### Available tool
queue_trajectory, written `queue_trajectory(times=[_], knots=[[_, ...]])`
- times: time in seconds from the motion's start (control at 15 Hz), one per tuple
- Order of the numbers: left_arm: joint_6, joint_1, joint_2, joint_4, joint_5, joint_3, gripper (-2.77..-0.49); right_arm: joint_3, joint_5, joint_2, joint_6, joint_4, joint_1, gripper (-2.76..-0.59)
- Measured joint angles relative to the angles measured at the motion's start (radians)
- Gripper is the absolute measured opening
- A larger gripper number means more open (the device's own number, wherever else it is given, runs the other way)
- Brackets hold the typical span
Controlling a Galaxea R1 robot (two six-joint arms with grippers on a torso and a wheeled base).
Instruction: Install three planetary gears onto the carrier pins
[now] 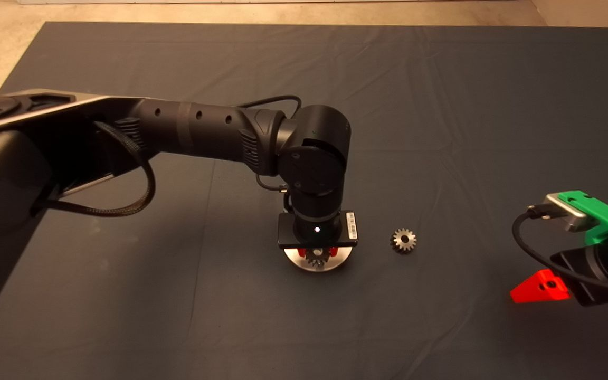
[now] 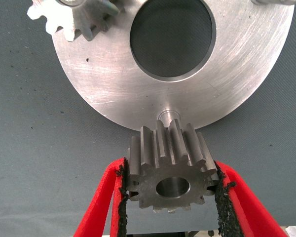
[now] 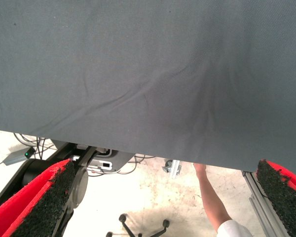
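Left wrist view is showing the left tool [image 2: 170,185] clamping a gear [image 2: 168,170] between its pads, holding it just at the disc [image 2: 237,74] rim by a pin [image 2: 168,113], though whether gear and pin are touching is hard to tell; another gear [image 2: 71,17] is sitting on the disc's far side. Head view is showing the left arm reaching over the disc [image 1: 297,259] near mid-mat, a third gear [image 1: 403,240] lying loose on the mat [image 1: 441,105] beside it, and the right tool [image 1: 541,287] waiting at the lower right edge, its fingers [image 3: 37,207] spreading wide and gripping nothing above the worktop's edge.
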Motion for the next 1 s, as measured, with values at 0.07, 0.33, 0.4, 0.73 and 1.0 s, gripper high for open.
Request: queue_trajectory(times=[0.07,0.33,0.4,0.73,1.0], knots=[[0.000,0.004,-0.001,0.000,0.000,0.000,-2.33,0.000,0.000,0.000,0.000,0.000,0.000,-0.61],[0.000,0.024,-0.004,0.001,0.000,0.000,-2.33,0.000,0.000,0.000,0.000,0.000,0.000,-0.61],[0.000,0.028,-0.004,0.002,0.000,0.002,-2.33,0.000,0.000,0.000,0.000,0.000,0.000,-0.61],[0.001,0.040,-0.003,0.004,-0.001,0.002,-2.33,0.000,0.000,0.000,0.000,0.000,0.000,-0.61],[0.014,0.043,0.001,0.004,0.000,0.002,-2.33,0.000,0.000,0.000,0.000,0.000,0.000,-0.61]])
